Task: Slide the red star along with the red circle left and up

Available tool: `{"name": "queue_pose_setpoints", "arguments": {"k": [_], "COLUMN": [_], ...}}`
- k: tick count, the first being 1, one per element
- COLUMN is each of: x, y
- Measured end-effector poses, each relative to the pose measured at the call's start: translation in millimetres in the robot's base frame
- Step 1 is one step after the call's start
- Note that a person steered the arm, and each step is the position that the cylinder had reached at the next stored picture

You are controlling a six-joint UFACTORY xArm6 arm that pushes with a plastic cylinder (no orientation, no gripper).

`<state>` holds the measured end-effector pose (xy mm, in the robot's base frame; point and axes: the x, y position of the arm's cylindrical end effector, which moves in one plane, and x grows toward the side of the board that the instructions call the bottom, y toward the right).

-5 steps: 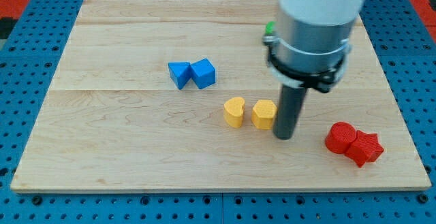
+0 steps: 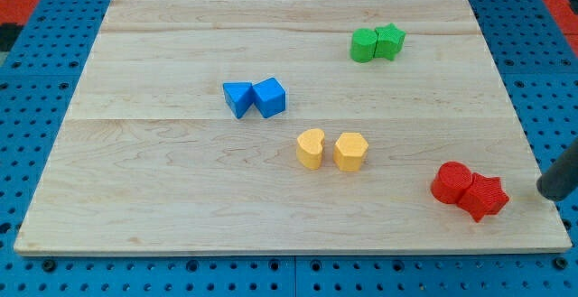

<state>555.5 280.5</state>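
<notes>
Board contents, the view's left to the view's right.

1. Wooden board (image 2: pixel 163 198): pale planks on a blue pegboard base; carries all blocks.
2. Blue pair: a blue triangular block (image 2: pixel 237 97) touching a blue cube (image 2: pixel 269 97), left of centre, upper middle.
3. Yellow pair: a yellow heart (image 2: pixel 310 148) just beside a yellow hexagon (image 2: pixel 349 151), a narrow gap between them, near the board's middle.
4. Green pair: a green circle (image 2: pixel 363 45) touching a green star (image 2: pixel 389 41), near the view's top right.
5. Task pair: the red circle (image 2: pixel 450 183) touching the red star (image 2: pixel 482 197), the star at the circle's lower right; both sit near the board's bottom right corner.
6. My tip (image 2: pixel 548 191): dark rod entering at the view's right edge, just off the board's edge, near the red star's right side but apart from it. I carry no jaws, so nothing opens, closes or holds; the rod touches no block.

Step in hand, as I judge it: approach, with the push not yet begun. The next move calls for setting the tip at the star's lower right and driving left and up through the pair's shared line, so that the star carries the circle ahead of it. An off-centre contact could split them. The yellow pair lies along that heading and may need minding.
</notes>
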Motion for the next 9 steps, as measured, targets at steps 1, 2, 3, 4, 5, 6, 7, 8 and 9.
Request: {"name": "queue_pose_setpoints", "arguments": {"k": [1, 2, 3, 4, 5, 6, 7, 8, 9], "x": [2, 14, 22, 10, -19, -48, -60, -61, -65], "y": [-33, -51, -61, -108, -147, -147, -147, -147, -147]}}
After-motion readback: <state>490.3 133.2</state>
